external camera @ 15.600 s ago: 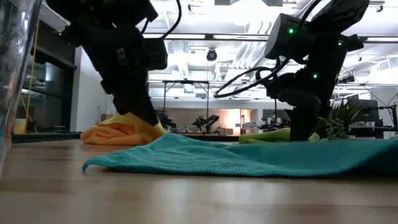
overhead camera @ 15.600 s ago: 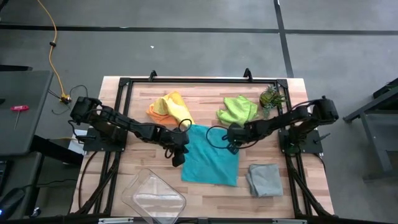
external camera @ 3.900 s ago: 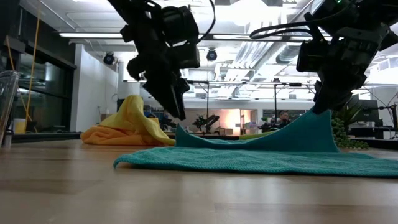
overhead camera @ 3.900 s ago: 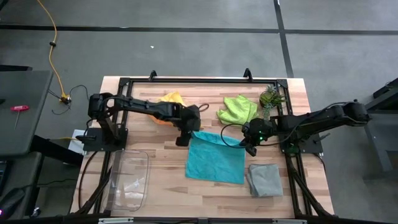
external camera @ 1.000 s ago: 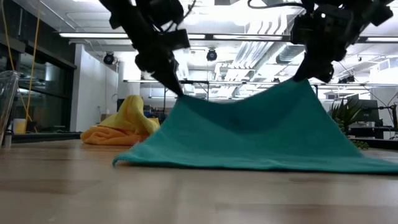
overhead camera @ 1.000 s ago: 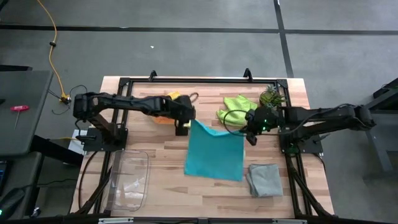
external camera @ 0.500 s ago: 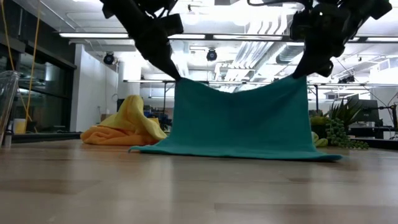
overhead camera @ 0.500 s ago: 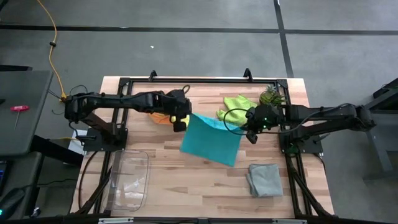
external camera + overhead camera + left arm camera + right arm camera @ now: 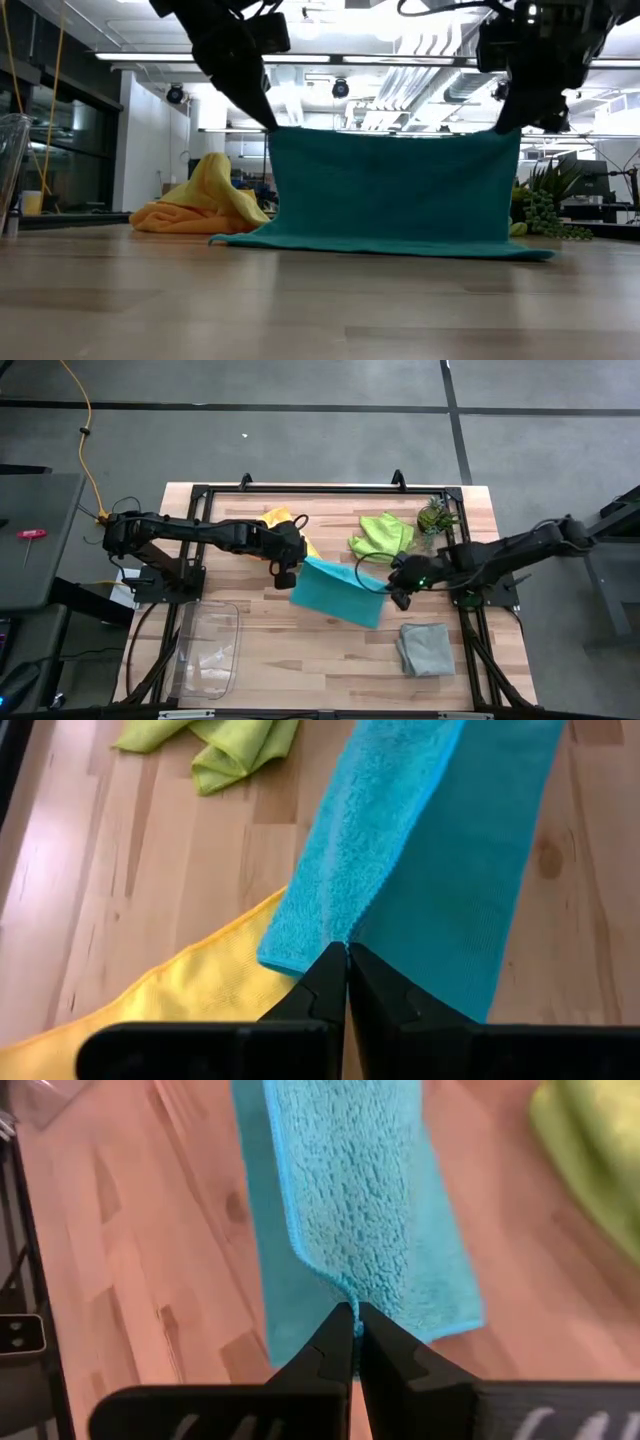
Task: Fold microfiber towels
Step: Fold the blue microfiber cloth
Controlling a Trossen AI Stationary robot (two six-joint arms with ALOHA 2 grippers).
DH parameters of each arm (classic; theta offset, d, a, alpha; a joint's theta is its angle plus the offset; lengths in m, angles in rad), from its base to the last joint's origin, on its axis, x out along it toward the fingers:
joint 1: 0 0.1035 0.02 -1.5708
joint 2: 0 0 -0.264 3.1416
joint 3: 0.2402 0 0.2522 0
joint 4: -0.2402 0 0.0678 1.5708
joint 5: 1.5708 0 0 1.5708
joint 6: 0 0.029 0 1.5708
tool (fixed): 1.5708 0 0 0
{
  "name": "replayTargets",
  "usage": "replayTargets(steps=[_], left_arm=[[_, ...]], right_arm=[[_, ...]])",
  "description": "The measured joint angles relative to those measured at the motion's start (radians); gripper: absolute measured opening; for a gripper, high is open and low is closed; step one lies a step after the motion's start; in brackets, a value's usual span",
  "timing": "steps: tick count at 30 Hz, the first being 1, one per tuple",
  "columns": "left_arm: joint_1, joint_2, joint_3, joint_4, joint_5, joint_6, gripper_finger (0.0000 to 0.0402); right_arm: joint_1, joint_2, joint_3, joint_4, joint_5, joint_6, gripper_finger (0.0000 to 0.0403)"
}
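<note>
Since a second earlier both arms had lifted the teal towel (image 9: pixel 338 591) up from the worktop, left claw (image 9: pixel 285 573) and right claw (image 9: pixel 399 596) each clenched on a corner; uneven lowering could skew the fold.

Overhead, table-level and two close wrist cameras share the teal towel (image 9: pixel 337 591).

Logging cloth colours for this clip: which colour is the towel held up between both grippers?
Teal blue towel; clearest in the low view.
</note>
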Motion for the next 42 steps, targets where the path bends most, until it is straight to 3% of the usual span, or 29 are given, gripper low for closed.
replayTargets(steps=[7, 19, 33, 42], left_arm=[[0.001, 0.000, 0.000, -0.036, 0.001, 0.003, 0.0000], [-0.046, 0.017, -0.001, -0.035, 0.028, -0.049, 0.0000], [-0.129, 0.185, -0.001, -0.031, 0.030, -0.055, 0.0000], [-0.114, 0.187, -0.001, -0.044, 0.030, -0.048, 0.0000]], right_arm=[[0.049, 0.108, 0.000, 0.116, 0.001, 0.025, 0.0000], [0.061, 0.225, -0.001, 0.164, -0.016, 0.073, 0.0000], [0.061, 0.239, -0.001, 0.186, -0.050, 0.073, 0.0000], [0.060, 0.262, -0.001, 0.193, -0.059, 0.135, 0.0000]])
